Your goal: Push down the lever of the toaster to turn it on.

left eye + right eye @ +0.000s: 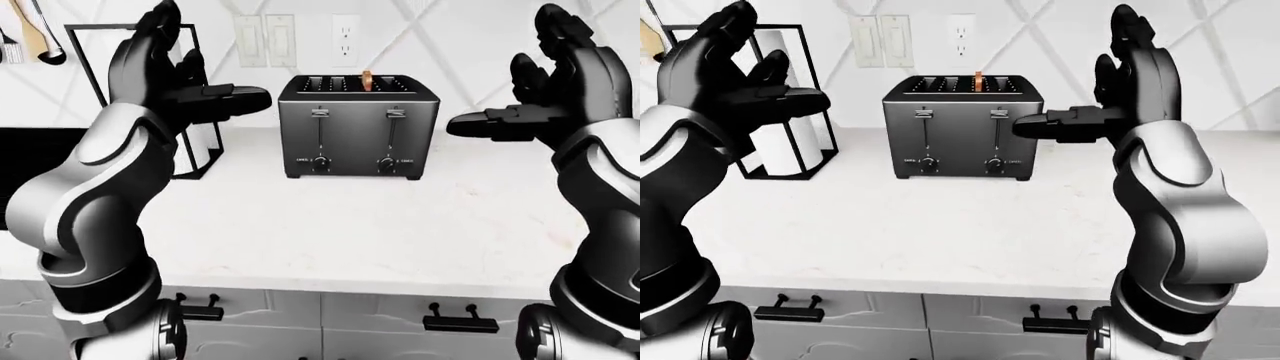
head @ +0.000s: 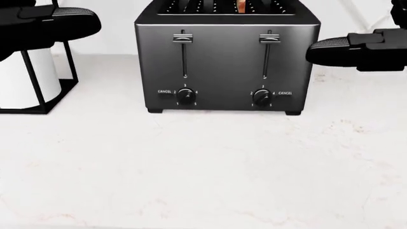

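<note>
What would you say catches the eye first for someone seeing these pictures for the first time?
The dark four-slot toaster stands mid-counter in the head view, both levers up at the top of their tracks and something brown poking from a slot. Just as striking, the left hand and right hand are raised open on either side of it, touching nothing. A wire paper towel holder stands at the left.

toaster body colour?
Dark grey, nearly black, matte; the toaster shows best in the head view.
</note>
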Tool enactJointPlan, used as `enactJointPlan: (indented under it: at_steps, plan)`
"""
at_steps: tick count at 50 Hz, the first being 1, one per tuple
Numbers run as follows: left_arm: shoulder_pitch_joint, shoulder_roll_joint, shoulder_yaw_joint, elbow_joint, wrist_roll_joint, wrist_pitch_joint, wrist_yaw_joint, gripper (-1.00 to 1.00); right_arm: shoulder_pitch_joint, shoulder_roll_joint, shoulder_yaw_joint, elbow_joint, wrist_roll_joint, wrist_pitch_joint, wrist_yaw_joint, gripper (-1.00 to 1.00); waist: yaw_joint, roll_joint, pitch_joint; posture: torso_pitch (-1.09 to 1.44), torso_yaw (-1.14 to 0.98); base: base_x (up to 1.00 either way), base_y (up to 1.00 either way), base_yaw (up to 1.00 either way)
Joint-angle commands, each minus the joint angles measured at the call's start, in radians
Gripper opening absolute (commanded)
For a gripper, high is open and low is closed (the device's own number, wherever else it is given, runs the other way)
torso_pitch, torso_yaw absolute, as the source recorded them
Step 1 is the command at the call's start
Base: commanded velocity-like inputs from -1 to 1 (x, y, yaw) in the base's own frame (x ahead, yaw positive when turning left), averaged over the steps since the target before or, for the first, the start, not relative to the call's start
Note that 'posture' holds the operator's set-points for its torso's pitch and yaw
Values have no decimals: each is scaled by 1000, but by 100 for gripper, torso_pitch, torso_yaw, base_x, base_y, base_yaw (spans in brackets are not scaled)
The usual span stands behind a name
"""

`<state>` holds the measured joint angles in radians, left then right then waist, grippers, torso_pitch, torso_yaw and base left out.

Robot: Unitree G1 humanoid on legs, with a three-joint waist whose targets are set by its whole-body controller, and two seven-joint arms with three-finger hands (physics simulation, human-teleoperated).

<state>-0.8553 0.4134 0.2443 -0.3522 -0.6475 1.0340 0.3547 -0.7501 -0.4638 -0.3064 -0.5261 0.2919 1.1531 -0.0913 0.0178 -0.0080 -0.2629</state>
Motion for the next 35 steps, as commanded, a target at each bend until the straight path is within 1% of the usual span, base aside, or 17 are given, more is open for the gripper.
enactJointPlan:
  at_steps: [1,4,8,14,21,25,26,28,32,35]
  plan:
    - [-31,7,11,-13,7,-26,-6,100,-29,-10,-6,-14,-3,-26,-1,100,0,-2,-11,-42,0,0,0,0]
    - [-29,7,5,-12,20,-37,-13,100,-33,-9,-6,-14,-3,-26,-2,100,1,-2,-23,-44,0,0,0,0]
    - [-37,2,8,-13,26,-30,-14,100,-48,-9,-2,-21,1,-16,-3,100,2,-4,-30,-44,0,0,0,0]
    - [-45,0,16,-21,14,-13,-3,100,-78,-1,20,-63,6,40,-11,100,3,-4,-32,-44,0,0,0,0]
    - [-49,4,20,-25,-3,-5,11,100,-109,5,68,-123,-25,126,19,100,2,-4,-31,-44,0,0,0,0]
    - [-53,9,20,-25,-13,-5,18,100,-151,45,67,-147,-26,186,34,100,2,-3,-29,-44,0,0,0,0]
    - [-50,7,21,-26,-16,-8,20,100,-168,86,46,-158,-16,212,21,100,2,-2,-29,-44,0,0,0,0]
    - [-46,9,20,-21,-17,-14,21,100,-176,120,47,-186,1,244,9,100,2,0,-28,-44,0,0,0,0]
    - [-44,10,14,-24,-16,-16,22,100,-164,152,75,-232,16,282,-4,100,3,1,-28,-44,0,0,0,0]
    - [-45,10,13,-24,-16,-13,21,100,-158,187,109,-267,20,313,-10,100,3,2,-28,-44,0,0,0,0]
